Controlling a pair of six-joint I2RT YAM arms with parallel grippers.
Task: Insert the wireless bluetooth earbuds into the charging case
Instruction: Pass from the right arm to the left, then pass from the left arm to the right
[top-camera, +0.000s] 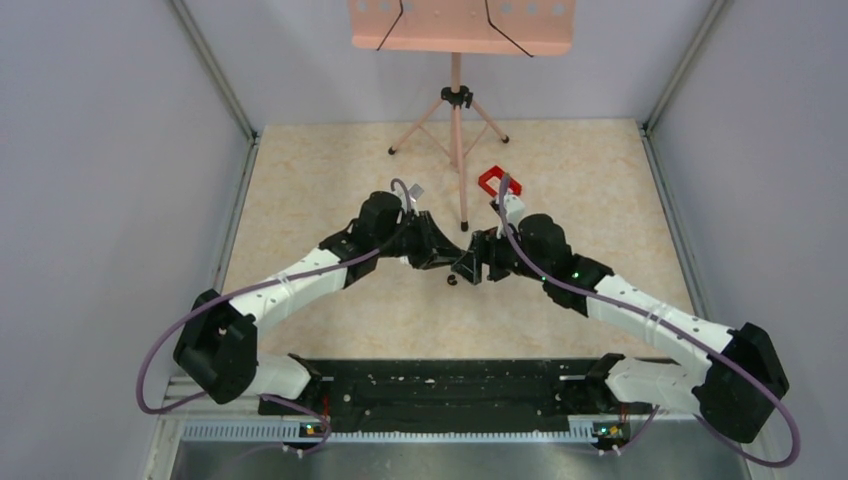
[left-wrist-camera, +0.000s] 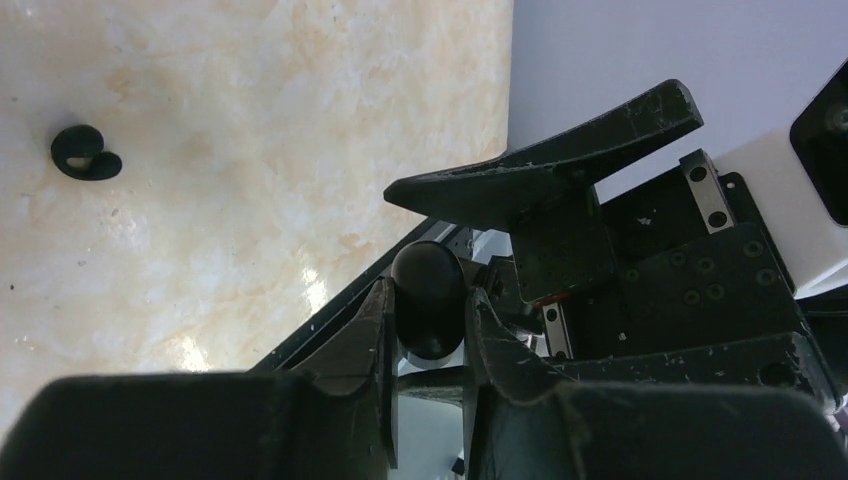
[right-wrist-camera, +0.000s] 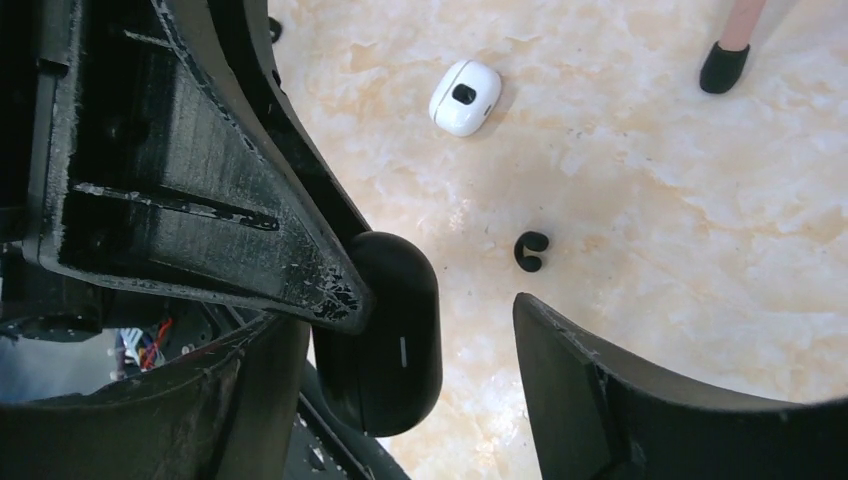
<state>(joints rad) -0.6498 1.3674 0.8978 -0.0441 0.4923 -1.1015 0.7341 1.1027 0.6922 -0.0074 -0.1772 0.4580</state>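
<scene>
Left claw (left-wrist-camera: 430, 300) is clamped shut on the charging case (left-wrist-camera: 428, 270), above the bench (left-wrist-camera: 250, 150); right claw (right-wrist-camera: 400, 335) stands open around it, gripping nothing. The earbud (right-wrist-camera: 530, 250) lies loose on the bench. Hold the case steady with its lid reachable before fetching the earbud

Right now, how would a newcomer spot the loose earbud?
Start at the beige marbled table, near its middle. The earbud is the tiny black curled bud lying alone, far smaller than the black oval charging case held nearby and unlike the white rounded object.
</scene>
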